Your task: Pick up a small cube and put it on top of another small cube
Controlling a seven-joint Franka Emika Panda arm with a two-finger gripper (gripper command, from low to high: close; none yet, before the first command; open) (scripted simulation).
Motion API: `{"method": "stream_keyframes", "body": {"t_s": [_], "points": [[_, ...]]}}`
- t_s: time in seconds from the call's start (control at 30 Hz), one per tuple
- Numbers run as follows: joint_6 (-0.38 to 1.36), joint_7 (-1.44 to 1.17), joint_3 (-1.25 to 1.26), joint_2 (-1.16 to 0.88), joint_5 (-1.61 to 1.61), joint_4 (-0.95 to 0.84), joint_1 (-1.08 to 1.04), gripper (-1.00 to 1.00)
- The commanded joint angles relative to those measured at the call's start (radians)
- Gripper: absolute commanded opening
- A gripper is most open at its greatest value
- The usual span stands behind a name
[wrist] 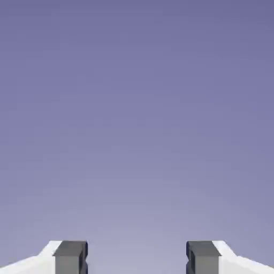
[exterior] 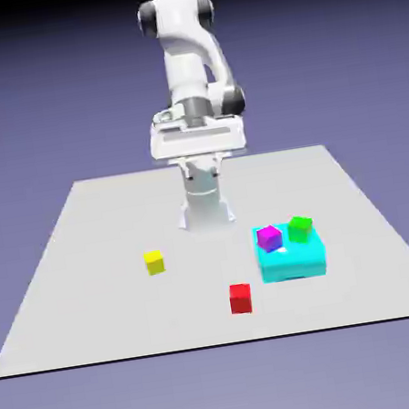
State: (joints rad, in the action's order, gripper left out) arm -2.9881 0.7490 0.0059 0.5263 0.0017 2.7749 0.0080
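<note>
Hovering high near its base with jaws spread and empty, the white two-finger gripper (wrist: 137,257) has yet to approach, seemingly aimed off-table, so it must descend toward the small red cube (exterior: 241,298) lying alone near the table's front edge.

A pale grey table (exterior: 97,261) sits before a plain blue-violet backdrop, seemingly darker toward the top.
</note>
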Motion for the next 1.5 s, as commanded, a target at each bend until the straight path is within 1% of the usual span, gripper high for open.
{"method": "stream_keyframes", "body": {"t_s": [0.0, 1.03, 1.1, 1.23, 1.27, 1.3, 1.4, 1.43, 1.47], "points": [[0.041, 0.007, 0.005, -0.036, 0.001, -0.029, -0.003, 0.00], [1.298, 0.211, 0.157, -1.160, 0.045, -0.930, -0.106, 0.00], [1.319, 0.214, 0.160, -1.178, 0.046, -0.944, -0.107, 0.00], [1.160, 0.210, 0.158, -1.215, 0.045, -0.823, -0.101, 0.00], [1.160, 0.210, 0.158, -1.215, 0.045, -0.823, -0.101, -1.00], [1.160, 0.210, 0.158, -1.215, 0.045, -0.823, -0.101, -1.00], [1.290, 0.214, 0.159, -1.184, 0.046, -0.923, -0.106, -1.00], [1.315, 0.207, 0.149, -1.169, 0.042, -0.932, -0.107, -1.00], [1.305, 0.186, 0.118, -1.142, 0.029, -0.896, -0.105, -1.00]]}}
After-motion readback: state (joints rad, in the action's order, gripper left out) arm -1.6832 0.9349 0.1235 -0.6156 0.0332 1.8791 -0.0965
